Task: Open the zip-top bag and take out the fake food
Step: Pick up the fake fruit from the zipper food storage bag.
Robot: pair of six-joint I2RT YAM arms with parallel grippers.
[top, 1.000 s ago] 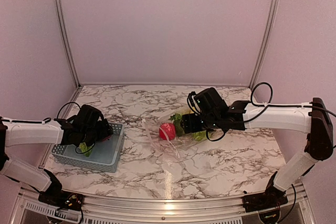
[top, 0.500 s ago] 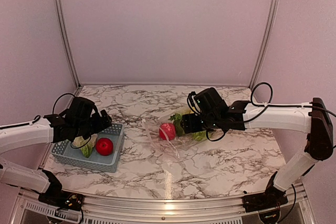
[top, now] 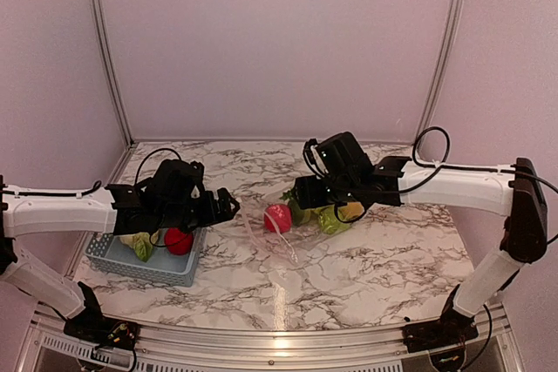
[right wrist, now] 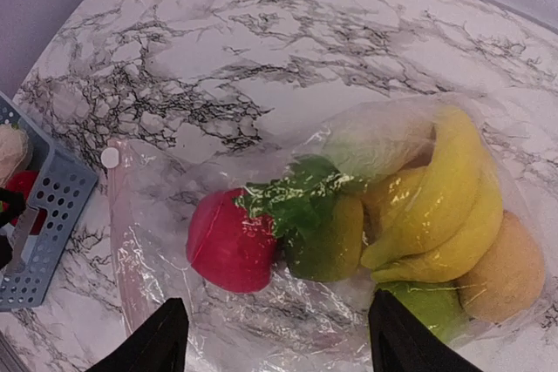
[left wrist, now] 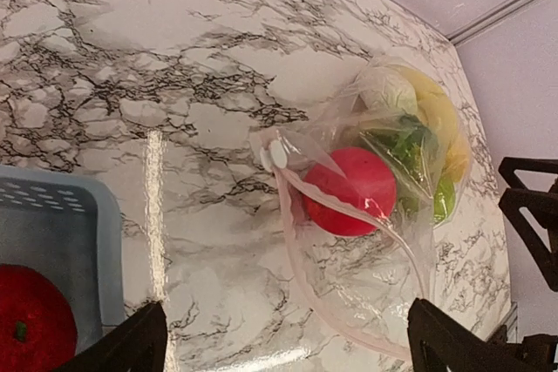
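The clear zip-top bag (top: 292,231) lies on the marble with its mouth open toward the left. It also shows in the left wrist view (left wrist: 366,276) and the right wrist view (right wrist: 288,324). Inside are a red apple (top: 277,218) (left wrist: 349,191) (right wrist: 228,241), a green pear (right wrist: 327,237), yellow bananas (right wrist: 453,206), an orange (right wrist: 510,272) and a pale cabbage (right wrist: 375,137). My left gripper (top: 225,208) (left wrist: 283,346) is open and empty, just left of the bag's mouth. My right gripper (top: 321,200) (right wrist: 279,341) is open and empty, hovering over the bag.
A light blue lattice basket (top: 187,266) (left wrist: 61,215) stands at the near left. It holds a red apple (top: 179,241) (left wrist: 30,324) and a pale green leafy piece (top: 137,245). Walls close the back and both sides.
My left gripper rose from the basket, leaving a red apple in it, and moved right to the bag's mouth. My right gripper shifted slightly left above the bag.
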